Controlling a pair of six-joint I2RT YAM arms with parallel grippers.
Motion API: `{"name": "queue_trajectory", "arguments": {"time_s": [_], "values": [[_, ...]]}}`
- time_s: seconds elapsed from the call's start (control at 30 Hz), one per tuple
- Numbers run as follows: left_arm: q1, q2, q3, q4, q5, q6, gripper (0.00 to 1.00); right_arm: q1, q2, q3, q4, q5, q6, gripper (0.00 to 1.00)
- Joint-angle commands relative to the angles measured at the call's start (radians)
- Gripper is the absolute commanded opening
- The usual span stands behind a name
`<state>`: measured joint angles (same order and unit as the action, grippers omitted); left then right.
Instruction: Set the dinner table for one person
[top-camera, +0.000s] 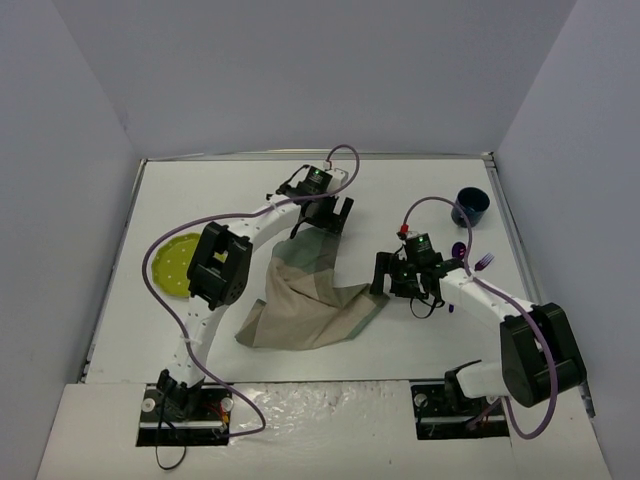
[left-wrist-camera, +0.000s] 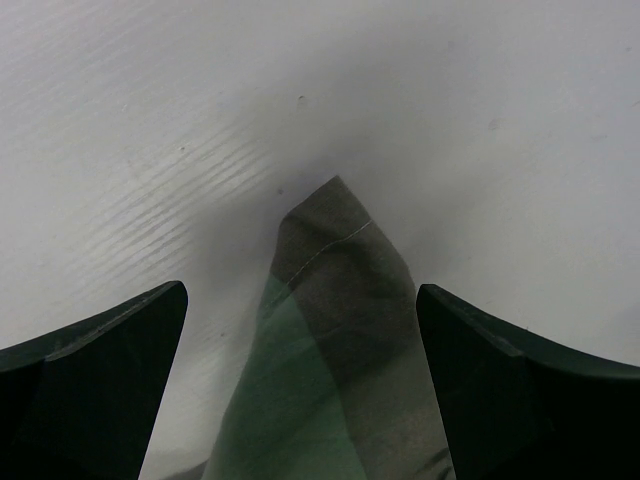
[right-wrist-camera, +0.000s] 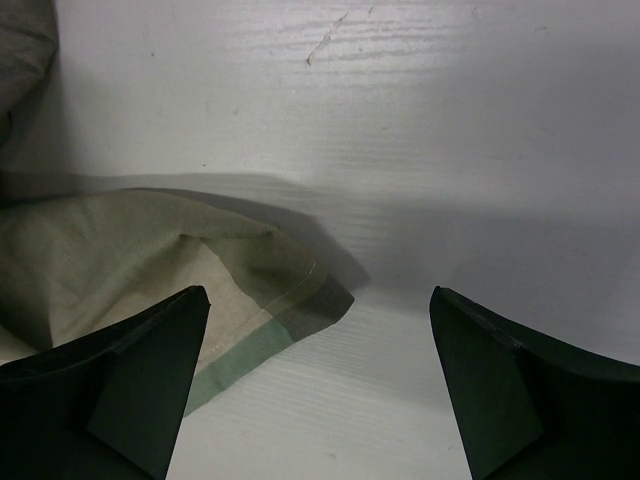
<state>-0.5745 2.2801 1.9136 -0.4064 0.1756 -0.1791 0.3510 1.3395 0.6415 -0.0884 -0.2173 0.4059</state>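
The white dinner table (top-camera: 230, 190) carries a crumpled green and beige cloth mat (top-camera: 300, 300) at its middle. My left gripper (top-camera: 322, 222) is open over the mat's far corner. In the left wrist view that corner (left-wrist-camera: 340, 260) lies on the table between the spread fingers (left-wrist-camera: 300, 290), not pinched. My right gripper (top-camera: 384, 282) is open at the mat's right corner. In the right wrist view that corner (right-wrist-camera: 290, 290) lies between the fingers (right-wrist-camera: 320, 291), nearer the left one. A yellow-green plate (top-camera: 175, 265) lies at the left. A dark blue cup (top-camera: 470, 205) stands at the far right.
Purple utensils (top-camera: 484, 262) lie on the table right of the right arm, below the cup. Grey walls close in the table on three sides. A thin metal rail (top-camera: 505, 215) runs along the table's edge.
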Motion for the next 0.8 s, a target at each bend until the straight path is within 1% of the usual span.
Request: {"name": "queue_trajectory", "arguments": {"time_s": [0.0, 0.27, 0.4, 0.6, 0.63, 0.67, 0.7, 0.73, 0.77], "values": [[-0.040, -0.024, 0.094, 0.087, -0.042, -0.041, 0.97, 0.030, 0.040, 0.031, -0.008, -0.011, -0.034, 0.88], [-0.069, 0.029, 0.108, 0.087, -0.164, -0.063, 0.97, 0.106, 0.095, 0.050, -0.001, 0.042, -0.023, 0.85], [-0.073, 0.062, 0.123, 0.069, -0.199, -0.068, 0.89, 0.114, 0.101, 0.050, 0.002, 0.053, -0.018, 0.84], [-0.073, 0.105, 0.154, 0.027, -0.234, -0.081, 0.82, 0.116, 0.090, 0.047, 0.001, 0.061, -0.016, 0.77], [-0.073, 0.108, 0.154, 0.026, -0.242, -0.080, 0.78, 0.117, 0.089, 0.047, -0.001, 0.061, -0.015, 0.76], [-0.073, 0.110, 0.156, 0.023, -0.243, -0.080, 0.75, 0.117, 0.089, 0.047, -0.001, 0.059, -0.013, 0.72], [-0.073, 0.111, 0.159, 0.018, -0.245, -0.080, 0.69, 0.117, 0.089, 0.047, -0.001, 0.057, -0.014, 0.70], [-0.073, 0.111, 0.159, 0.014, -0.246, -0.081, 0.63, 0.117, 0.088, 0.048, -0.001, 0.056, -0.015, 0.67], [-0.073, 0.109, 0.156, 0.011, -0.246, -0.082, 0.54, 0.117, 0.088, 0.048, -0.002, 0.056, -0.015, 0.64]]}}
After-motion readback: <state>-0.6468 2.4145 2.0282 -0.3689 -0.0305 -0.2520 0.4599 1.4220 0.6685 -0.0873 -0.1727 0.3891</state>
